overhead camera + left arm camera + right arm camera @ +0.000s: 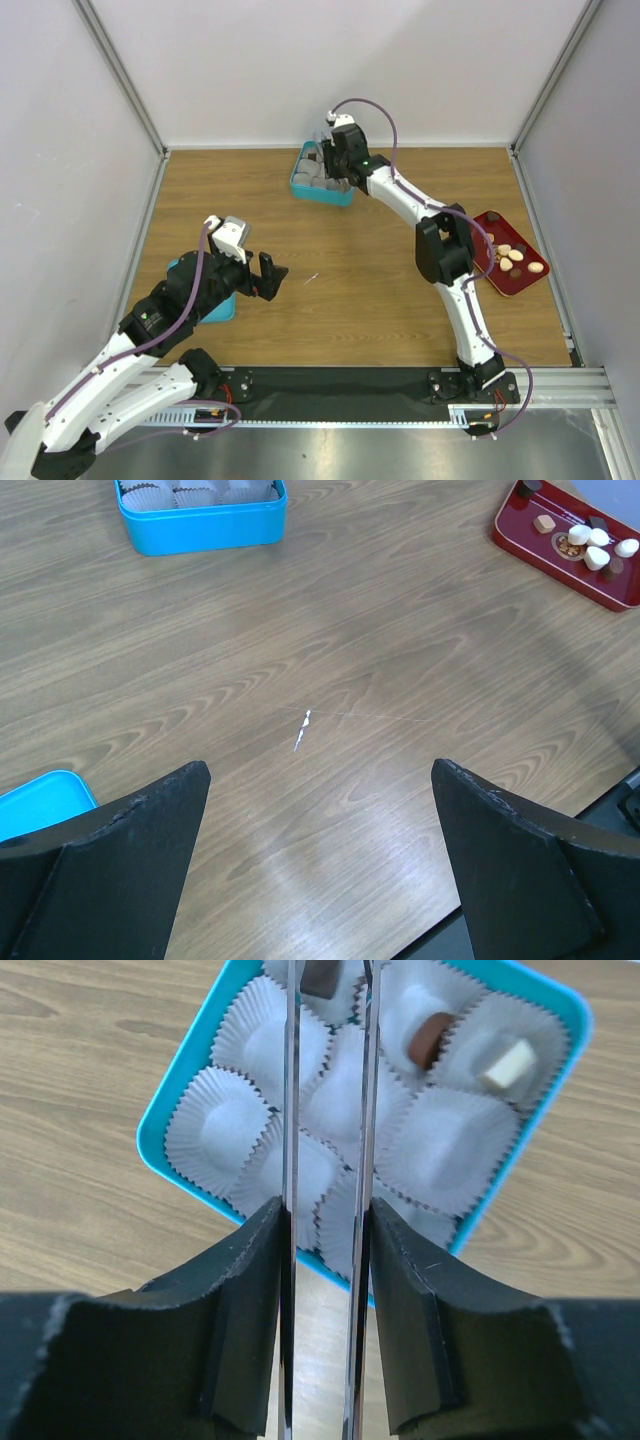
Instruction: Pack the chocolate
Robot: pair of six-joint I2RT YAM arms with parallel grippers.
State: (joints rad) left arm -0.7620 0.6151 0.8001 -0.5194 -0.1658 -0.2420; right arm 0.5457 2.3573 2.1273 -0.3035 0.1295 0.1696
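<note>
Tabletop (pixel 380 300) of brown wood grain carries everything. At the near left the left tool (pixel 320 768) hangs above it with its two dark fingers spread wide and nothing between them; only bare wood shows in the gap. Just beside and partly under that arm lies a flat teal lid (pixel 215 308), its corner showing at the left edge of the left wrist view. A little right of the left tool, a small white speck (pixel 312 278) lies on the wood.

Toward the far middle stands the teal box (pixel 318 188), lined with white crinkled paper cups (pixel 215 1125), most of them unfilled. The right tool (pixel 325 1210) reaches over the box, closed narrowly on a pair of long metal tweezers (pixel 290 1100), whose two blades run out over the cups. Some of the chocolate (pixel 432 1040) is in the box: a brown piece and a pale cream piece each in a far-row cup, and a dark piece between the tweezer tips at the top edge of that view; I cannot tell whether the blades pinch it.

At the right edge lies the red tray (pixel 528 283), well apart from the box, holding the remaining pale and dark pieces
</note>
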